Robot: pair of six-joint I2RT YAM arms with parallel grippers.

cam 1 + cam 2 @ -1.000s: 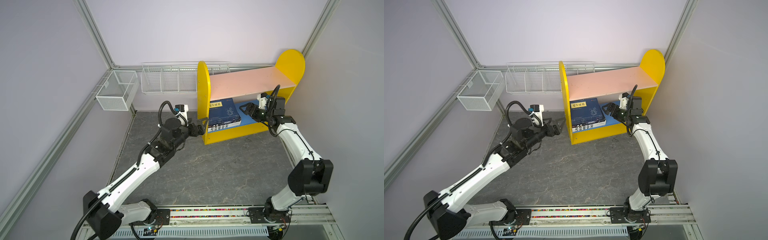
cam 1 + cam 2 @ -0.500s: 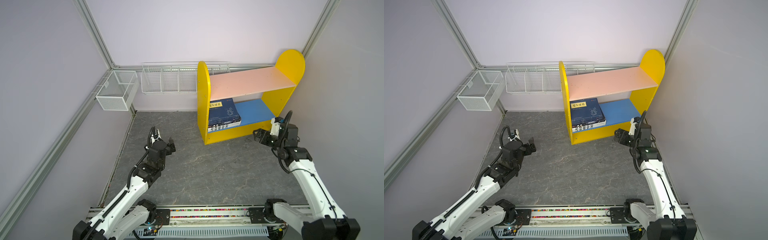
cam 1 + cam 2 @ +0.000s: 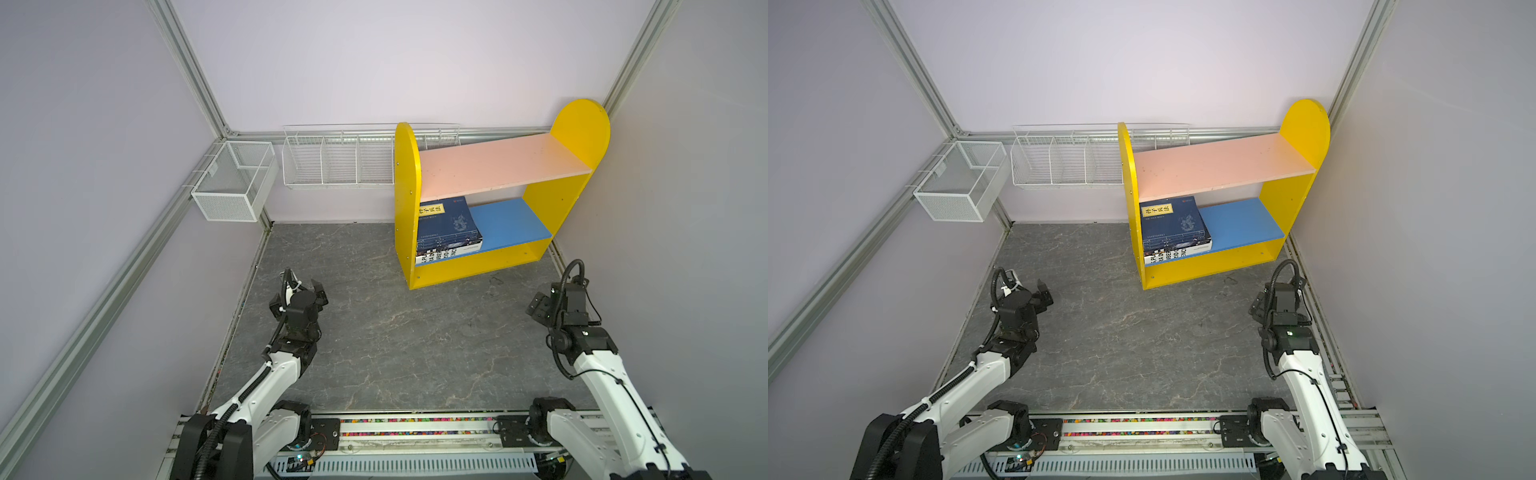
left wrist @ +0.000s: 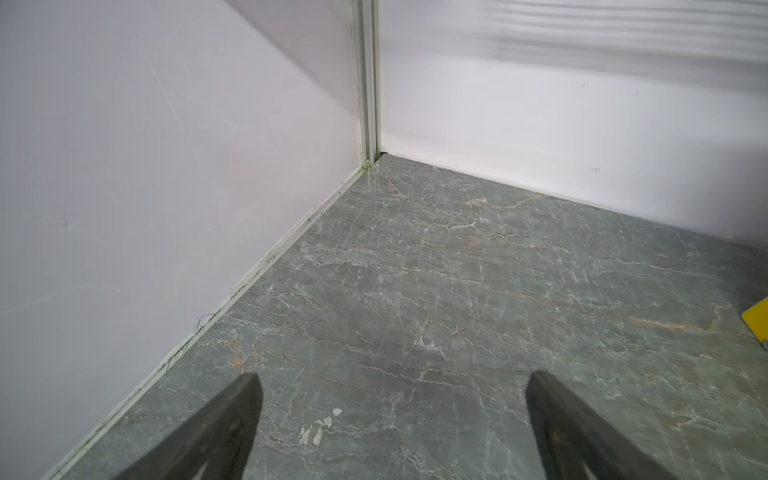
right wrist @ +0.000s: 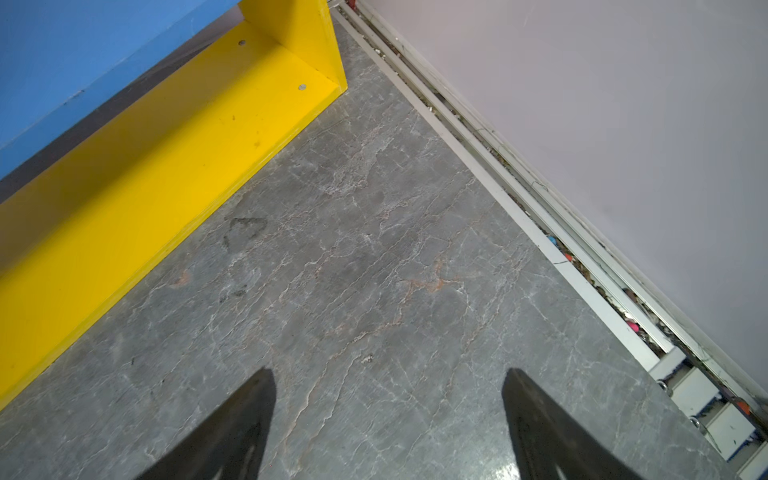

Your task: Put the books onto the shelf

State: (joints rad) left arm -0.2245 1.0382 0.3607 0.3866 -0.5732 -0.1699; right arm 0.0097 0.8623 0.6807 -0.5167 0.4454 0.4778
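The books (image 3: 449, 226) lie in a flat stack on the blue lower board of the shelf (image 3: 579, 124), pushed against one side panel. A navy book with a yellow label is on top and a white one with black lettering is at the bottom. Both arms sit low over the grey floor (image 3: 395, 332). The left gripper (image 4: 390, 386) is spread wide and holds nothing. The right gripper (image 5: 388, 378), near the shelf's front corner, also gapes wide, with only floor between its jaws.

The yellow shelf (image 3: 478, 266) stands on the gray floor (image 3: 395, 345), right of the middle. Books (image 3: 446, 220) lie piled on its blue board (image 3: 511, 220)
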